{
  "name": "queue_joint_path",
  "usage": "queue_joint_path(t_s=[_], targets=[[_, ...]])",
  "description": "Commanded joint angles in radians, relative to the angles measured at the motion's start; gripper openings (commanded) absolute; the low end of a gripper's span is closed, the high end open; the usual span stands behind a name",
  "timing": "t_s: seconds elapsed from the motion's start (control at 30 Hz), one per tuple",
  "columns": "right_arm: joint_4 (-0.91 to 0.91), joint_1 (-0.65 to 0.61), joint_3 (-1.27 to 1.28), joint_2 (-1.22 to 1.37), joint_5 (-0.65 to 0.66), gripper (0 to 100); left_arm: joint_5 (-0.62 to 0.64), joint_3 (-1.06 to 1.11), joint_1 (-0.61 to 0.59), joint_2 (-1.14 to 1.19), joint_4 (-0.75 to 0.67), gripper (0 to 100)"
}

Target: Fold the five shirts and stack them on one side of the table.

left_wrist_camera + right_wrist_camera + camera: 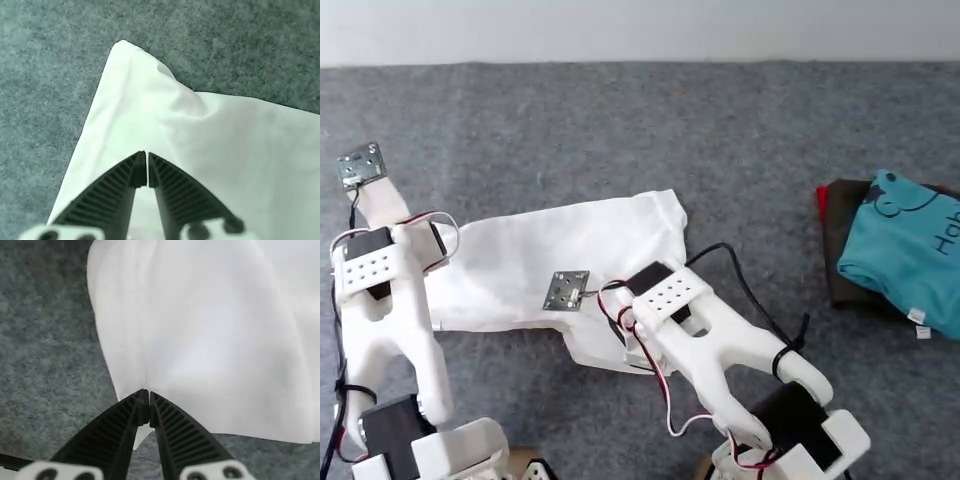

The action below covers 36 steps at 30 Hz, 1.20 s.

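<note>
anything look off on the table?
Only one thing: the teal shirt lies askew on the dark shirt, rotated and overhanging its near edge. The white shirt is rumpled, but the left gripper and right gripper are shut on it, so that fits a fold in progress.

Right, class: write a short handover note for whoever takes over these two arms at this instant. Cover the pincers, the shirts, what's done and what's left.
Left pincer: shut on the white shirt, near a corner.
Right pincer: shut on the same shirt's edge.
The white shirt lies mid-table, partly folded.
Done: teal shirt folded on top of a dark shirt, with a red edge beside it, at one side of the grey table.
Left: finish folding the white shirt and stack it. How many shirts the stack holds cannot be told.
</note>
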Motion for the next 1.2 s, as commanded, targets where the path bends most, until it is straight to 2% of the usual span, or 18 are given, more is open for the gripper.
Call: queue_joint_path(t_s=[0.0, 0.1, 0.2, 0.4, 0.57, 0.7, 0.83, 0.9, 1.17], targets=[[-0.021, -0.042, 0.023, -0.044, 0.005, 0.9, 0.005, -0.004, 0.005, -0.006, -0.021, 1], [-0.027, -0.077, 0.052, -0.044, 0.008, 0.9, 0.005, -0.004, 0.005, -0.006, -0.021, 1], [-0.016, -0.038, 0.044, -0.056, 0.006, 0.9, 0.005, -0.004, 0.003, -0.008, -0.02, 1], [0.18, 0.018, -0.129, -0.159, 0.005, 0.9, 0.005, -0.007, 0.002, -0.008, -0.015, 1], [0.214, -0.038, -0.213, -0.197, 0.003, 0.9, 0.005, -0.008, -0.002, -0.008, -0.015, 1], [0.206, -0.133, -0.219, -0.102, 0.005, 3.2, 0.005, -0.008, -0.002, -0.008, -0.015, 1], [0.174, -0.194, -0.219, 0.019, 0.005, 16.3, 0.005, -0.008, -0.002, -0.008, -0.014, 1], [0.151, -0.217, -0.219, 0.074, 0.003, 19.5, 0.005, -0.008, -0.002, -0.008, -0.014, 1], [0.035, -0.223, -0.215, 0.282, 0.009, 13.9, 0.005, -0.008, -0.003, -0.008, -0.014, 1]])
